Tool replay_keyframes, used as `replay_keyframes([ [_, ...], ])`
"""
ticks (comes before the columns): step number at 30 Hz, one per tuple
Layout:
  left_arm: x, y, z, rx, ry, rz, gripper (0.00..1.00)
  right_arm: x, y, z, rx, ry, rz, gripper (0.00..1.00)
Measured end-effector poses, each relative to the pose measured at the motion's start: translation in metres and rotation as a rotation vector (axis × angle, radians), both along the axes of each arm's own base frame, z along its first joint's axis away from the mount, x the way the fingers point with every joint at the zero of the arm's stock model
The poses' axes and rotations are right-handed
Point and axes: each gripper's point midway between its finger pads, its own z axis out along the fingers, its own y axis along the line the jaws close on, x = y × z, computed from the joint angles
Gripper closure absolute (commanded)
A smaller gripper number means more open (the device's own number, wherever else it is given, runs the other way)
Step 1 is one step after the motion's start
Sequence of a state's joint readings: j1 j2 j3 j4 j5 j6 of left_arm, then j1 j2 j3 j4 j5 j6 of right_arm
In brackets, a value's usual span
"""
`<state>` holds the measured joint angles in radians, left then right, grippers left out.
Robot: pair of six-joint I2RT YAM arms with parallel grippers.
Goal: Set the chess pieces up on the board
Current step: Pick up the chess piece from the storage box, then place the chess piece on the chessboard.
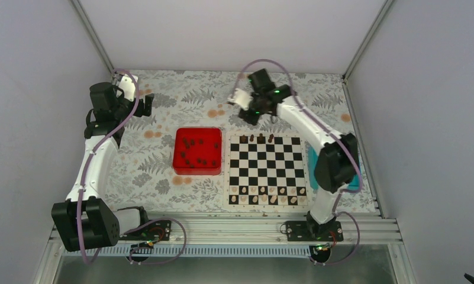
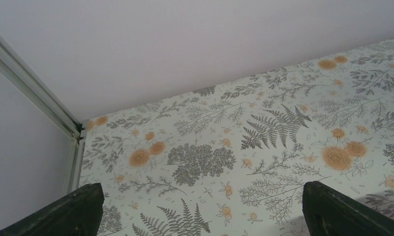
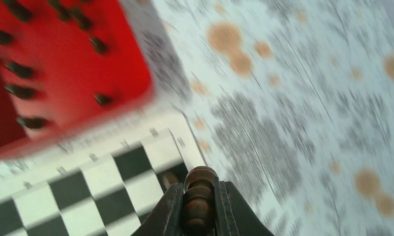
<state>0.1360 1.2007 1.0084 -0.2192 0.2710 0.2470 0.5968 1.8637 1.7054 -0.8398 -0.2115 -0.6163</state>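
My right gripper (image 3: 199, 191) is shut on a dark brown chess piece (image 3: 200, 178), held over the far left corner of the board (image 3: 111, 143); this view is blurred. From above, the right gripper (image 1: 248, 116) hangs just beyond the board's (image 1: 227, 171) far edge. Several dark chess pieces (image 1: 261, 138) stand on the board's far row. More dark pieces (image 1: 197, 160) lie in the red tray (image 1: 197, 172) left of the board. My left gripper (image 1: 147, 104) is open at the far left, its fingers (image 2: 72, 212) wide apart over bare cloth with nothing between them.
Pale tan pieces (image 1: 264, 190) fill the board's near rows. A teal tray (image 1: 357, 178) sits right of the board, mostly behind my right arm. White walls enclose the floral tablecloth (image 2: 209, 157) on three sides. The red tray (image 3: 62, 73) lies close to the board's left edge.
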Motion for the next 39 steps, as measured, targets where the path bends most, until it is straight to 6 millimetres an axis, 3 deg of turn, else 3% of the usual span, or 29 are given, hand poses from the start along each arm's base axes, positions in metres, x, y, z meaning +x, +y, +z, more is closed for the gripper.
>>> replay_keyframes([
  [3, -0.001, 0.0, 0.002, -0.001, -0.005, -0.002, 0.0, 0.011, -0.065, -0.005, -0.005, 0.019, -0.129, 0.95],
  [7, -0.001, -0.001, 0.002, -0.002, -0.006, -0.006, 0.0, 0.008, -0.126, -0.02, -0.02, 0.049, -0.25, 0.95],
  [10, -0.001, -0.001, 0.002, -0.004, -0.006, -0.01, 0.0, 0.001, -0.158, -0.028, -0.028, 0.063, -0.31, 0.95],
  [15, -0.001, -0.003, 0.002, -0.007, -0.006, -0.015, 0.0, -0.004, -0.194, -0.05, -0.045, 0.091, -0.376, 0.95],
  [22, -0.001, -0.003, 0.002, -0.007, -0.006, -0.016, 0.0, -0.02, -0.217, -0.086, -0.073, 0.159, -0.412, 0.95],
  [39, -0.001, -0.004, 0.003, -0.009, -0.007, -0.022, 0.0, -0.021, -0.214, -0.111, -0.044, 0.215, -0.399, 0.94],
])
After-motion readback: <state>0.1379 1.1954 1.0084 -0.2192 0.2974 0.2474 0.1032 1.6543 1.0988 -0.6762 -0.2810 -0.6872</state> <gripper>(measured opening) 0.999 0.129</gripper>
